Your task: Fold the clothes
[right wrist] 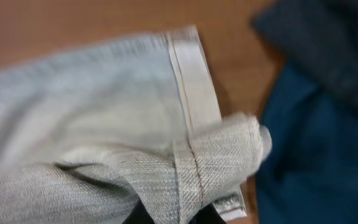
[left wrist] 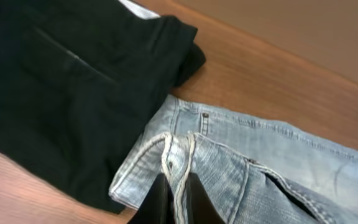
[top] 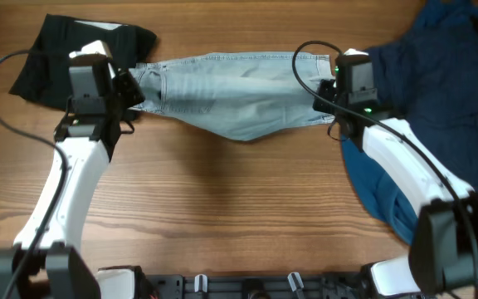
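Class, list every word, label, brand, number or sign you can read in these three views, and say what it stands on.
None can be read.
The jeans show a rivet too small to read.
The black garment and blue clothes show no print.

open table (top: 222,208) near the middle — jeans (top: 231,91) across the far side, black garment (top: 48,54) left, blue heap (top: 438,75) right

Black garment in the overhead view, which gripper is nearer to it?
Left. The left gripper grips the jeans right beside the black garment; the right gripper holds the jeans' far end.
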Motion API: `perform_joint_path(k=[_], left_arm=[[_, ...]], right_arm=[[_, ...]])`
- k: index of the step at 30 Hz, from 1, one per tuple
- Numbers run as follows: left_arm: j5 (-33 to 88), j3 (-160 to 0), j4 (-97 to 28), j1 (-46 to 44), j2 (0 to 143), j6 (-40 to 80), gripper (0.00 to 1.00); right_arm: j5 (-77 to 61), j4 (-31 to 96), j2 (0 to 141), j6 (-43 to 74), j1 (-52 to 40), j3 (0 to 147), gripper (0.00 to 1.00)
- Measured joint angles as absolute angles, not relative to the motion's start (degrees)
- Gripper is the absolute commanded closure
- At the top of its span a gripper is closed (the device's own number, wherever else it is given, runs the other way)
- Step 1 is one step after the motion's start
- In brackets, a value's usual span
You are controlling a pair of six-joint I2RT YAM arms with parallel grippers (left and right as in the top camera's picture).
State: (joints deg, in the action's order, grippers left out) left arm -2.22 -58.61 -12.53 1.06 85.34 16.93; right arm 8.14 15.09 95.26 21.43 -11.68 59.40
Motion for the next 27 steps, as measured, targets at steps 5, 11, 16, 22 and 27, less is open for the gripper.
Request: perform_joint_path(k=[5,11,16,22,27], left_arm=[[-0.6,-58.5,-3.5,1.0,91.8,17.0,0.96],[1.1,-58.4,12.6,0.4,98.1,18.3,0.00],[-0.6,-58.7,22.3,0.1,105.0,18.8,0.00],[1.0,-58.8,14.9,-0.8,102.4,18.7,0.00],[2.7,-59.1,-2.4,-4.0,98.2,14.2,0.01]], right_arm=[[8.2,10.5,97.4,22.9,-10.5,59.4,0.96],[10.2,-10.6,102.8,22.4,-8.6,59.5,0.00],[13.1,-18.6,108.2,20.8,-7.0,59.4,0.00],[11.4,-4.3,102.5,16.5,-7.1,59.6,0.00],[0.4,8.6,100.1,15.7,-5.5,59.7,0.00]])
